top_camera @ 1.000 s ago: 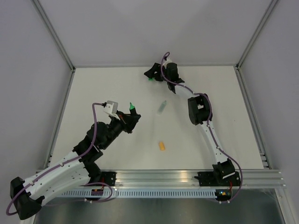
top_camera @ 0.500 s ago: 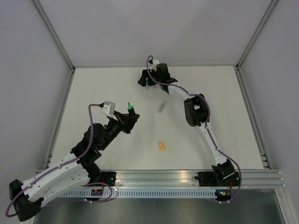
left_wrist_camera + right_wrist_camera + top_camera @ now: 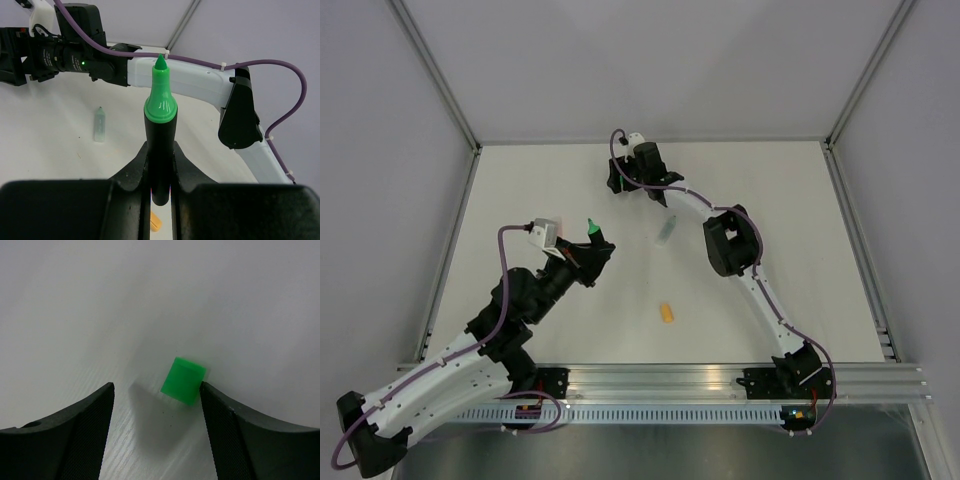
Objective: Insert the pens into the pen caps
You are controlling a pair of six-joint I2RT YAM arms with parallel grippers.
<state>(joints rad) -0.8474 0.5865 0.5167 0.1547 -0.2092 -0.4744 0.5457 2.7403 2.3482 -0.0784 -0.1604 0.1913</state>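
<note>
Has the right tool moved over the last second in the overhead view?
Yes. The right tool has shifted leftward along the back of the table, farther left of the pale pen, which stayed put.

White table [image 3: 520, 200] bears green cap [image 3: 183, 380], pale pen [image 3: 666, 230], pink pen, orange cap [image 3: 666, 313]

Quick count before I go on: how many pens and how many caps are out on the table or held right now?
Pens: 3 (black pen with green tip, pale pen, pink pen)
Caps: 2 (green cap, orange cap)
Total: 5
</note>
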